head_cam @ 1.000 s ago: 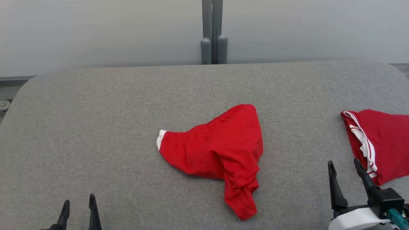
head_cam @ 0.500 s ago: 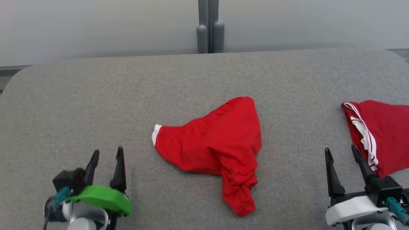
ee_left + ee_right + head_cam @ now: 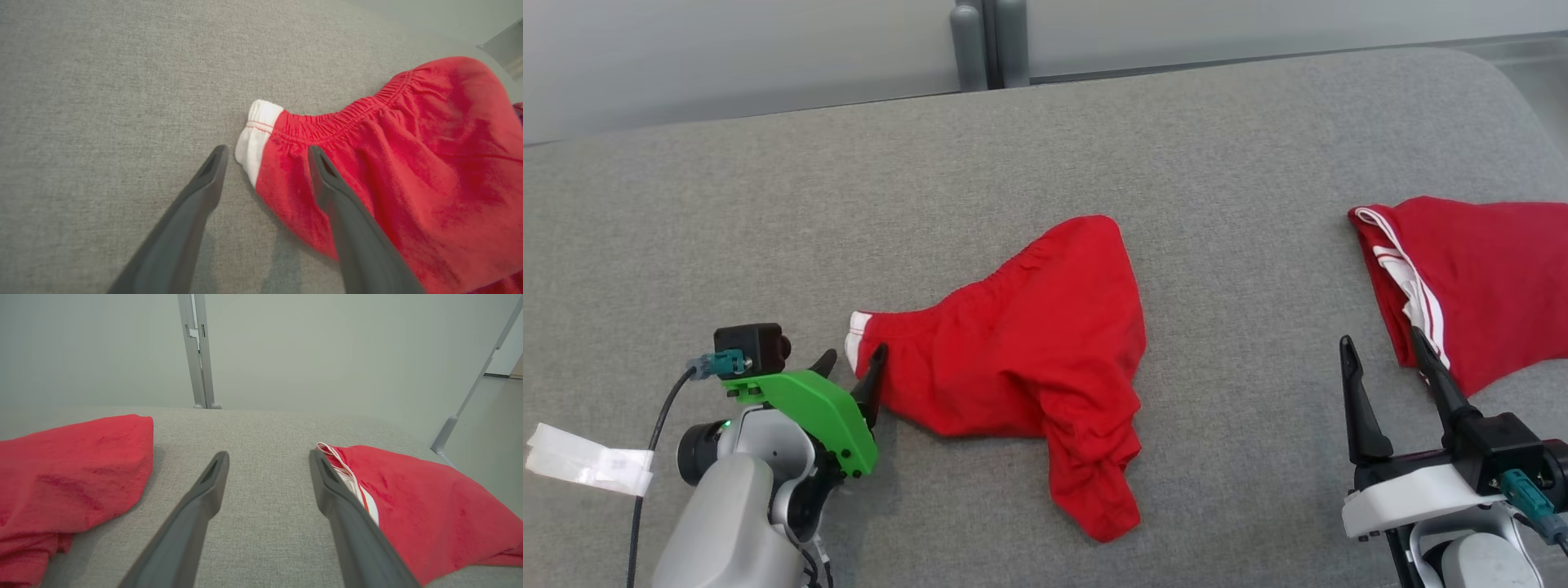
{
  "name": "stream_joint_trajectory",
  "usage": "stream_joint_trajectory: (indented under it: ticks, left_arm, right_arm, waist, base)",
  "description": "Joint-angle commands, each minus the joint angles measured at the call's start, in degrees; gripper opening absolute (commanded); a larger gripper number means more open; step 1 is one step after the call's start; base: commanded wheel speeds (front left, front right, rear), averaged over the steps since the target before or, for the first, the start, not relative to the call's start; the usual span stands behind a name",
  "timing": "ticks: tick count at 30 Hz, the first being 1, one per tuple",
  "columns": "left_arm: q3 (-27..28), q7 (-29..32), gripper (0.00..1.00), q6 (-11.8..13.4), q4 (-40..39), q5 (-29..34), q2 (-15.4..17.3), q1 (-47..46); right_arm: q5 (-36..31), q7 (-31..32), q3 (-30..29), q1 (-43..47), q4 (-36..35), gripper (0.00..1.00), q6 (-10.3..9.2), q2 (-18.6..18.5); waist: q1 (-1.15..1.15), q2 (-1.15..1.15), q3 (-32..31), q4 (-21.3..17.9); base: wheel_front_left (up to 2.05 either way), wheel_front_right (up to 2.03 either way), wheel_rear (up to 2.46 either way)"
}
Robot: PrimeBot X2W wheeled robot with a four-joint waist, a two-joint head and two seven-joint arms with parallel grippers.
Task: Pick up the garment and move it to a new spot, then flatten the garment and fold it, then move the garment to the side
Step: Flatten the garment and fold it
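Your garment (image 3: 1029, 343) is lying crumpled near the middle of the pad (image 3: 768, 204), well apart from the second garment (image 3: 1478, 278) at the right. You are holding the left gripper (image 3: 854, 353) wide open with nothing in it. Its jaws are straddling the white-tipped corner (image 3: 259, 130) of the garment, one finger hanging over red cloth and the other over bare pad; I cannot tell whether either is touching. The right gripper (image 3: 1379, 337) is also standing wide open and empty, just beside the second garment. The cloth is looking light, soft and limp, so it is likely to sag and trail once lifted. The gathered waistband (image 3: 347, 114) is offering the thickest bite. Aim to be pinching at that corner, low enough to catch both layers.
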Motion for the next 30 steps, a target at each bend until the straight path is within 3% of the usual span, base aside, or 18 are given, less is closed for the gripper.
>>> stream_joint_trajectory:
  ticks: [1, 7, 11, 12, 13, 14, 23, 30]
  left_arm:
    - [0.10, 0.00, 1.00, -0.14, 1.90, 0.15, 1.73, -1.70]
    - [0.26, -1.73, 1.00, 0.04, 9.83, 0.36, 2.60, -5.01]
    - [-1.22, -0.76, 1.00, -0.10, 12.46, -2.62, 0.75, -5.86]
    - [-2.11, -0.62, 0.96, -0.12, 12.35, -3.26, 0.53, -5.96]
    - [-3.20, -0.59, 0.40, -0.14, 11.96, -3.84, 0.51, -5.95]
    - [-4.26, -0.51, 0.02, -0.14, 11.48, -4.82, 0.51, -5.90]
    - [-8.96, -3.17, 0.00, -0.14, 5.27, -12.12, 3.27, -6.25]
    - [-8.24, -6.48, 0.00, 0.48, 1.63, -11.84, 4.72, -10.26]
  right_arm:
    - [0.45, -0.16, -0.11, -0.80, 0.08, 1.00, -0.09, -0.01]
    - [0.53, -0.16, -0.29, -1.25, 0.16, 1.00, -0.09, 0.18]
    - [0.54, -0.16, -0.38, -1.55, 0.30, 1.00, -0.09, 0.25]
    - [0.58, -0.16, -0.44, -1.56, 0.35, 1.00, -0.09, 0.22]
    - [0.62, -0.16, -0.47, -1.60, 0.39, 1.00, -0.09, 0.24]
    - [0.66, -0.16, -0.47, -1.66, 0.44, 1.00, -0.09, 0.27]
    - [0.36, -0.16, -0.92, -1.05, 0.89, 1.00, -0.09, 0.34]
    - [0.15, -0.16, -0.70, 0.15, 1.40, 1.00, -0.09, 0.37]
  waist:
    - [0.00, 0.00, 1.91, -2.22]
    - [0.00, 0.00, 2.44, -3.46]
    - [0.00, 0.00, 2.58, -3.60]
    - [0.00, 0.00, 2.60, -3.56]
    - [0.00, 0.00, 2.65, -3.48]
    - [0.00, 0.00, 2.67, -3.38]
    - [0.00, 0.00, 1.87, -1.90]
    - [0.00, 0.00, -0.24, -0.33]
  base:
    - [0.00, 0.00, 0.00]
    - [0.00, 0.00, 0.00]
    - [0.00, 0.00, 0.00]
    - [0.00, 0.00, 0.00]
    - [0.00, 0.00, 0.00]
    - [0.00, 0.00, 0.00]
    - [0.00, 0.00, 0.00]
    - [0.00, 0.00, 0.00]
